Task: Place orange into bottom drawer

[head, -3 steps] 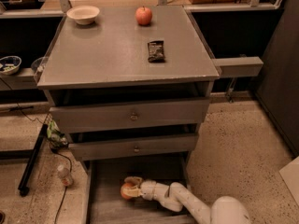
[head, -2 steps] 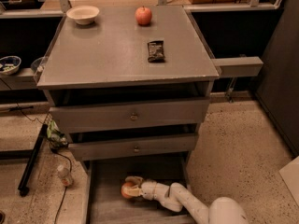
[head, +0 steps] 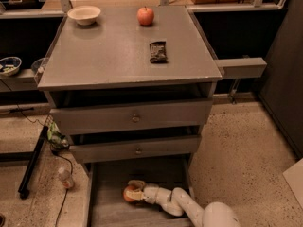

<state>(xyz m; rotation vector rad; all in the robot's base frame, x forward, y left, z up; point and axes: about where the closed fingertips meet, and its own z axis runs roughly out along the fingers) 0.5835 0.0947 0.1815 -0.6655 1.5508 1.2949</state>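
The orange (head: 128,195) sits low in the open bottom drawer (head: 106,212), near its left middle, on the pale floor. My gripper (head: 134,192) reaches into the drawer from the lower right and is closed around the orange, its fingers (head: 137,185) wrapping its top and side. The white arm (head: 189,207) runs back to the bottom right corner. The two upper grey drawers (head: 135,118) with small round knobs stand slightly pulled out above.
On the cabinet top (head: 109,56) lie a red apple (head: 146,15), a dark snack packet (head: 158,51) and a pale bowl (head: 84,14). A plastic bottle (head: 65,178) and cables lie on the floor at the left. A grey shelf (head: 239,67) juts out at the right.
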